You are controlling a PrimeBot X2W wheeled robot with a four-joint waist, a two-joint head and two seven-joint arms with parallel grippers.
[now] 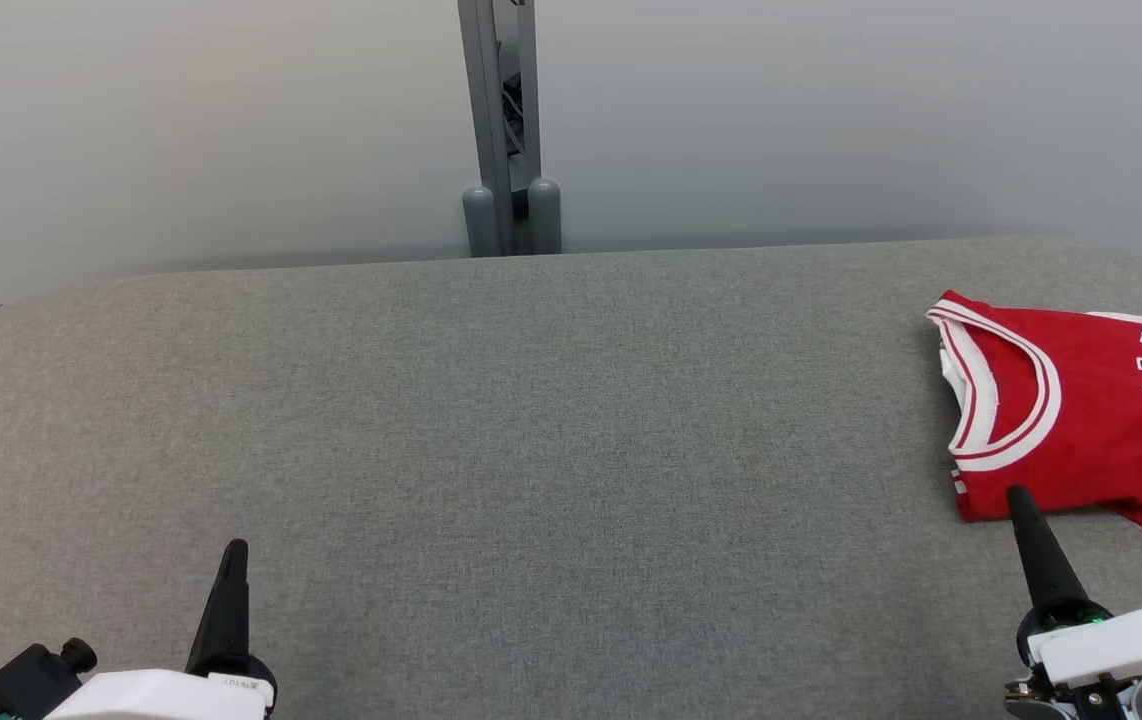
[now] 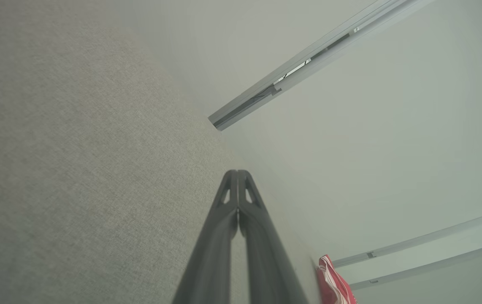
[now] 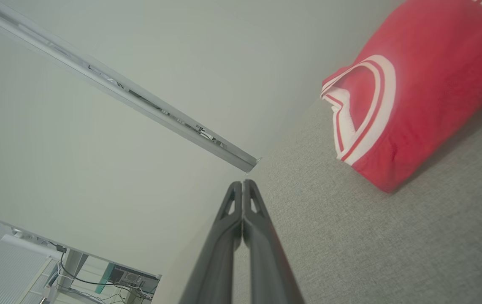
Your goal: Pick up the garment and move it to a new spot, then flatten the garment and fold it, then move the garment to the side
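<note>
Head view: I have a grey cloth table [image 1: 531, 420] before a pale wall [image 1: 181, 120], with a post [image 1: 501, 120] at 12 o'clock. The red garment [image 1: 1081, 420] lies at 3 o'clock, running off frame. Left jaws at 7 and right jaws at 5 are pressed shut, holding nothing.

Left wrist view: the garment [image 2: 336, 283] is a sliver at 5 o'clock.

Right wrist view: the garment [image 3: 414, 105] looms at 2 o'clock, and a desk with cables [image 3: 97, 274] sits at 7.
</note>
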